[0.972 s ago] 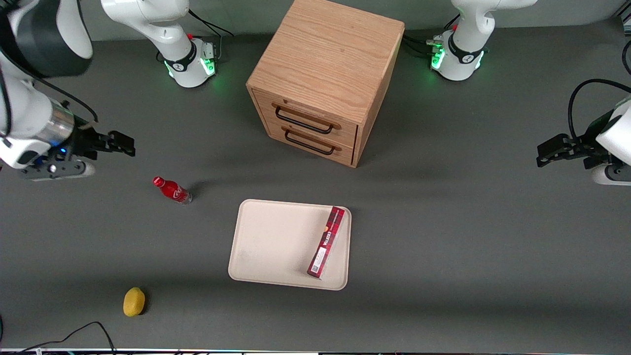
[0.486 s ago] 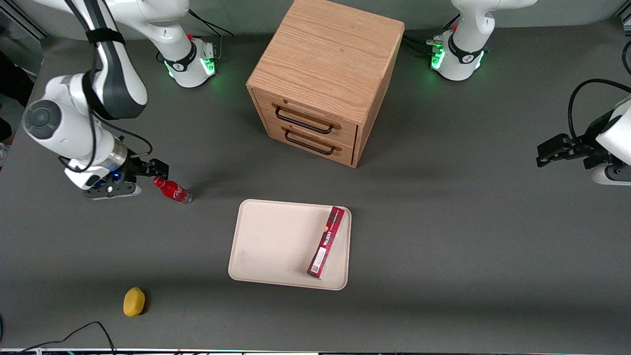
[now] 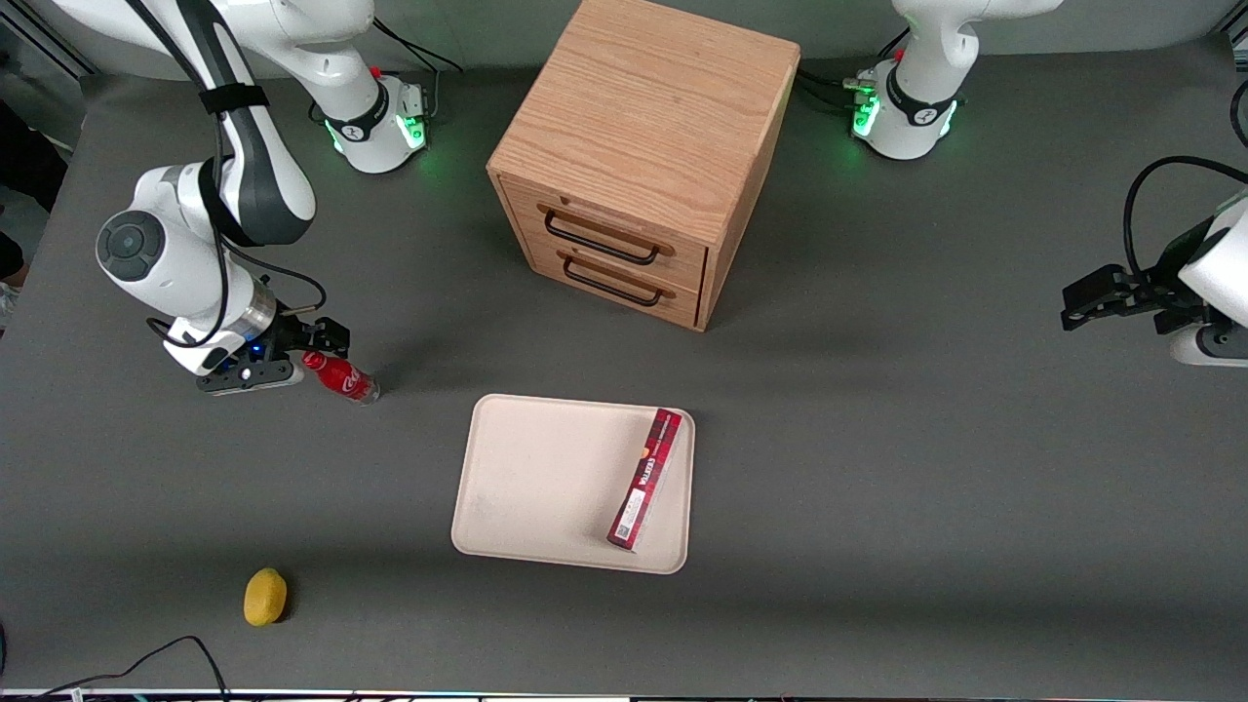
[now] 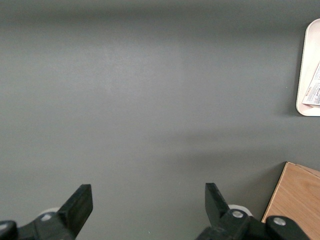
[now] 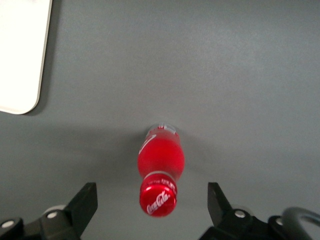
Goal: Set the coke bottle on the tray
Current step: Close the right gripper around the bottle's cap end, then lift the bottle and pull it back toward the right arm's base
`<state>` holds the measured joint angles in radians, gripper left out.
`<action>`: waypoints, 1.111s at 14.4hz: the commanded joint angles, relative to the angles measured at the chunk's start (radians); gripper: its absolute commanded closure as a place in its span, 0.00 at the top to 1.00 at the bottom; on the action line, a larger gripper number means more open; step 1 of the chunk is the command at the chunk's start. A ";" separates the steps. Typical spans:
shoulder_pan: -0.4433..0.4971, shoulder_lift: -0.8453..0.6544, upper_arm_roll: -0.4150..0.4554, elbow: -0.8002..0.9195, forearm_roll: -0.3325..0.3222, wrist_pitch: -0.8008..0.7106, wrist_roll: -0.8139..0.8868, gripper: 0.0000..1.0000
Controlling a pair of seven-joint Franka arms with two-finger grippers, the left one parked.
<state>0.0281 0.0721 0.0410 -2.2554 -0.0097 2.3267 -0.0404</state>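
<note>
**Gripper parked right over the coke bottle, fingers spread**

The coke bottle (image 3: 340, 376) is seen standing upright on the grey table (image 3: 877, 468), toward the working arm's end and well apart from the tray (image 3: 546, 468). In the right wrist view the red cap with its white script is looked down on directly, with the bottle (image 5: 160, 172) sitting between the two black fingers (image 5: 85, 202). The fingers are held wide apart, one on each side, and neither is touching the bottle as far as can be made out.

From the front, the gripper (image 3: 317, 341) is found just above the cap end of the bottle, low over the table.

The tray is laid flat on the table, nearer to the front camera than the wooden drawer cabinet (image 3: 643, 156). A long flat red box (image 3: 645, 478) is lying on the tray, along the edge toward the parked arm's end. The rest of the tray surface is bare cream. A rounded corner of it (image 5: 20, 60) is also caught in the right wrist view.

A lemon (image 3: 264, 597) is spotted on the table, nearer to the front camera than the bottle.
</note>
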 commanded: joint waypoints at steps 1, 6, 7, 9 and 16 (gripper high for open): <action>-0.014 0.005 0.007 -0.021 0.005 0.040 -0.030 0.89; -0.030 -0.023 0.005 -0.042 0.004 0.033 -0.058 0.16; -0.030 -0.029 0.006 -0.042 0.004 0.025 -0.065 0.00; -0.030 -0.047 0.005 -0.035 0.005 -0.010 -0.067 0.00; -0.030 -0.112 0.005 0.326 0.007 -0.504 -0.042 0.00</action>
<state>0.0077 -0.0367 0.0407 -2.0906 -0.0100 1.9827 -0.0769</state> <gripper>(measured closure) 0.687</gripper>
